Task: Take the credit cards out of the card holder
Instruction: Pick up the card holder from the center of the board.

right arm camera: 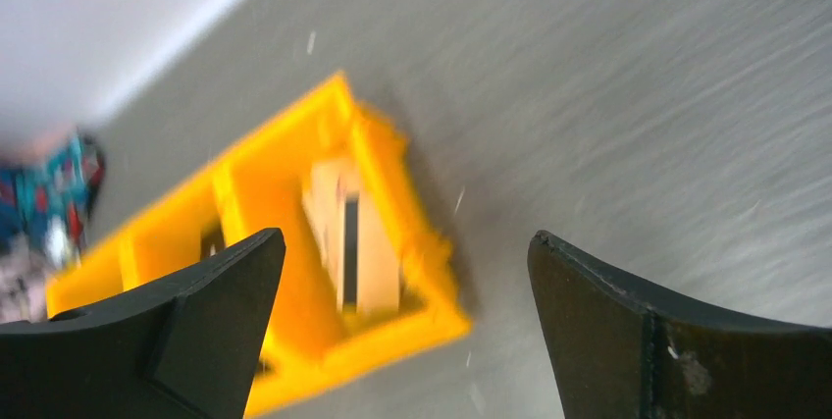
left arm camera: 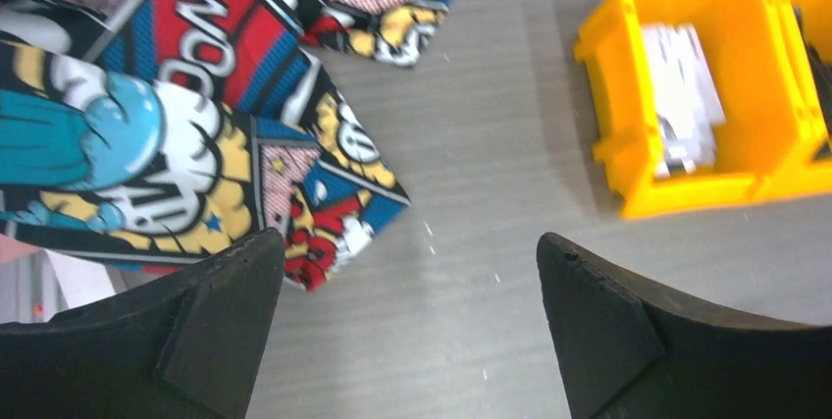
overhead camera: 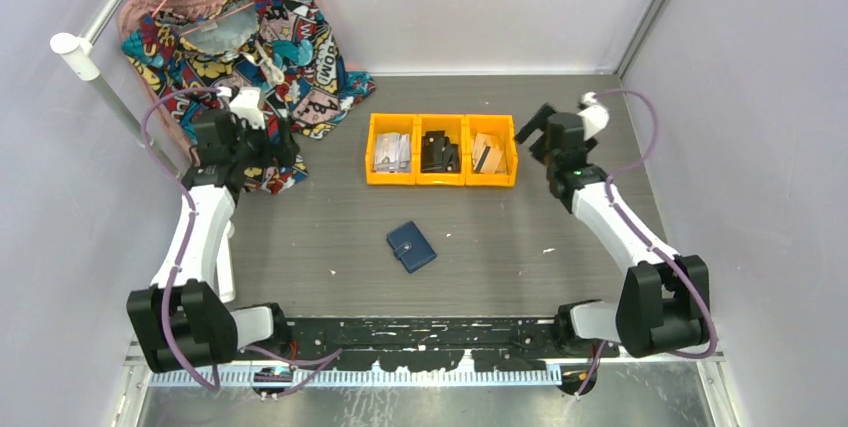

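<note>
Navy-blue leather-like bifold card holder lies shut, centre frame, on the grey table; left tool and right tool hang open, ready for approach.

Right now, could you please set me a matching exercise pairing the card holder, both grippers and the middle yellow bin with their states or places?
Things:
1. card holder
2. left gripper
3. right gripper
4. middle yellow bin

States or places:
A. holds black items
B. open, by the comic-print cloth
C. closed, flat on the table
D. open, near the right-hand yellow bin

Pairs: 1-C, 2-B, 3-D, 4-A.
</note>
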